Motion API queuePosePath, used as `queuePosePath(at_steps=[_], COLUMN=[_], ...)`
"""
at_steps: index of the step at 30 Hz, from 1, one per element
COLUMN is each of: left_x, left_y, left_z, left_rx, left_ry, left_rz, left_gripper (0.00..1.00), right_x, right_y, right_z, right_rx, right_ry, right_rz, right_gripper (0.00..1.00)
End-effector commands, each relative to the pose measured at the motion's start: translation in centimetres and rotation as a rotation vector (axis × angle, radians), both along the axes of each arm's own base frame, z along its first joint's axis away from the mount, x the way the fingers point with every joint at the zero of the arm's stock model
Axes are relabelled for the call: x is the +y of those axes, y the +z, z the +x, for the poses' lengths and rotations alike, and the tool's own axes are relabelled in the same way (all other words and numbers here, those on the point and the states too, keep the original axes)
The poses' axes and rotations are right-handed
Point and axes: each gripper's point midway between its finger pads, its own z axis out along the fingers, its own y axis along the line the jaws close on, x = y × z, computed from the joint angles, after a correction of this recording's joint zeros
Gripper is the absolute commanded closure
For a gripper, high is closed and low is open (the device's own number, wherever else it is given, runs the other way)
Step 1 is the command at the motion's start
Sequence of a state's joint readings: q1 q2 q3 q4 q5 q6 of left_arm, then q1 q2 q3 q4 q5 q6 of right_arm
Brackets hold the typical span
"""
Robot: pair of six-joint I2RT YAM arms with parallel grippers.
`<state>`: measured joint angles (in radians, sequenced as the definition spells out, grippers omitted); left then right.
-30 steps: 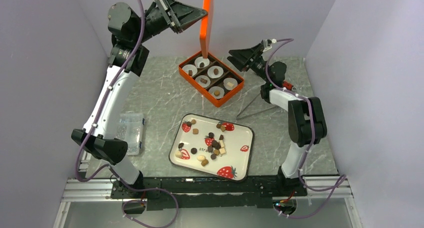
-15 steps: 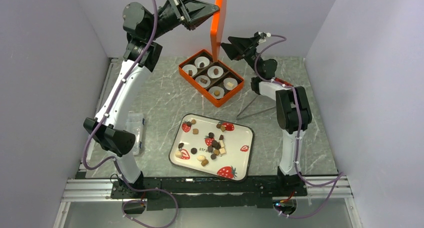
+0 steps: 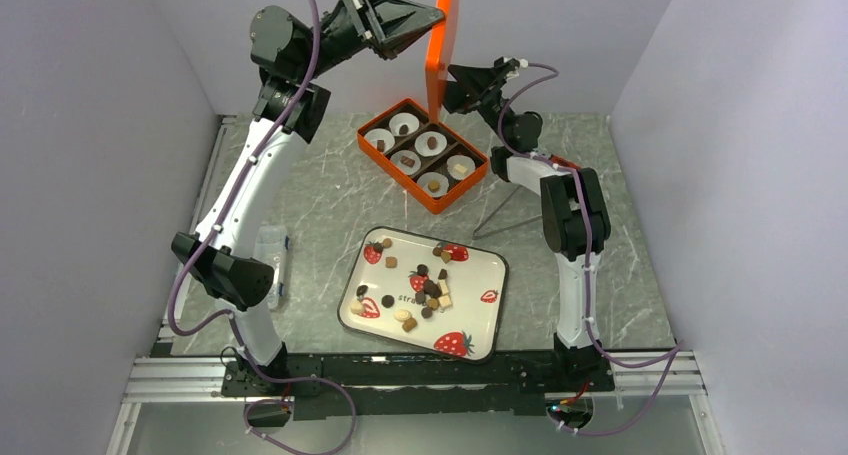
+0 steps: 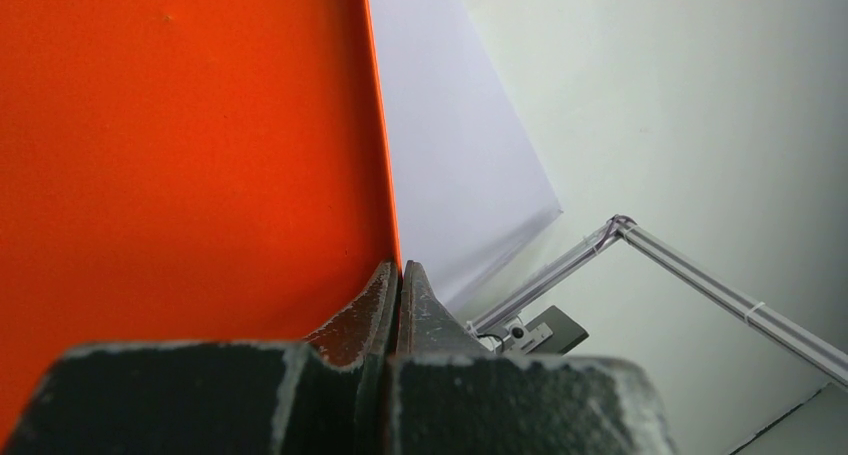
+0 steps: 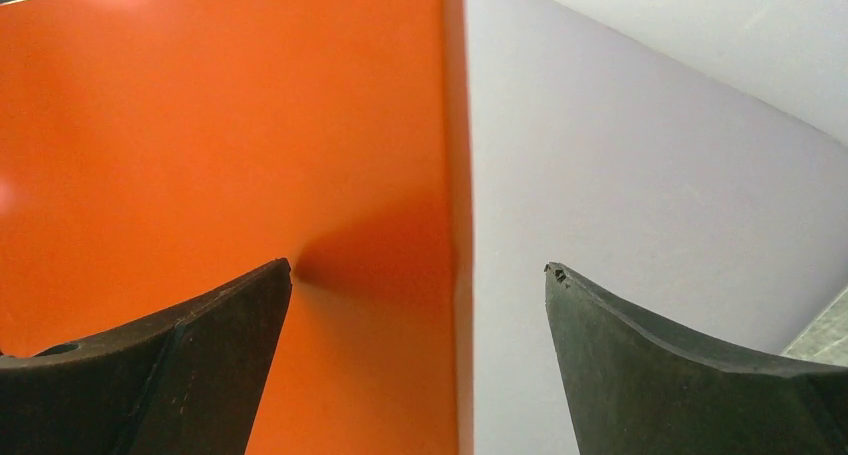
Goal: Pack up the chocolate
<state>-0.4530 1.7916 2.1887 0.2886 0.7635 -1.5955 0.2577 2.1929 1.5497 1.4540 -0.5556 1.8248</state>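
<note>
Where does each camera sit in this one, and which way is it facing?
Top external: above and behind the robot, looking down on the marble table, orange box and strawberry tray; the left arm and right arm show whole.
Left wrist: looks along the left claw, shut on the upright orange lid; only that claw shows.
Right wrist: faces the lid through the open right claw; only that claw shows.
Shared: both wrist views see the lid, as does the top view.

Orange lid (image 3: 441,45): upper end cut off by the overhead view's top edge; both wrist views show only part. Chocolate (image 3: 430,288): single pieces small, but clear enough to tell rough shapes.
</note>
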Motion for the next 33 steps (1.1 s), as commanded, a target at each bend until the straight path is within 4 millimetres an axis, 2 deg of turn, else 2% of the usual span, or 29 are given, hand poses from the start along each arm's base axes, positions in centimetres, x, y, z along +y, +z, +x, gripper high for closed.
queuePosePath(at_steps=[1, 6, 18, 26, 33], left_x=[1.9, 2.0, 5.3, 7.7, 9.9], left_y=[3.9, 3.4, 3.4, 2.6, 1.6], left_z=[-4.0, -3.9, -4.2, -3.5, -2.4], left_rx=[-0.154, -0.141, -0.139, -0.131, -0.128], left_ry=[-0.028, -0.062, -0.042, -0.033, -0.023], left_rz=[-0.105, -0.114, -0.139, -0.161, -0.173], left_gripper=[1.00, 1.00, 1.00, 1.00, 1.00], right_x=[-1.4, -1.1, -2.0, -2.9, -4.6], right_y=[4.2, 6.2, 9.6, 10.6, 12.0], right_z=[-4.3, -6.3, -10.2, -12.8, -15.2], right_rx=[-0.237, -0.319, -0.385, -0.393, -0.405], right_ry=[0.039, 0.065, 0.081, 0.070, 0.044], right_rz=[0.114, 0.079, 0.074, 0.060, 0.060], right_gripper=[0.00, 0.01, 0.06, 0.14, 0.23])
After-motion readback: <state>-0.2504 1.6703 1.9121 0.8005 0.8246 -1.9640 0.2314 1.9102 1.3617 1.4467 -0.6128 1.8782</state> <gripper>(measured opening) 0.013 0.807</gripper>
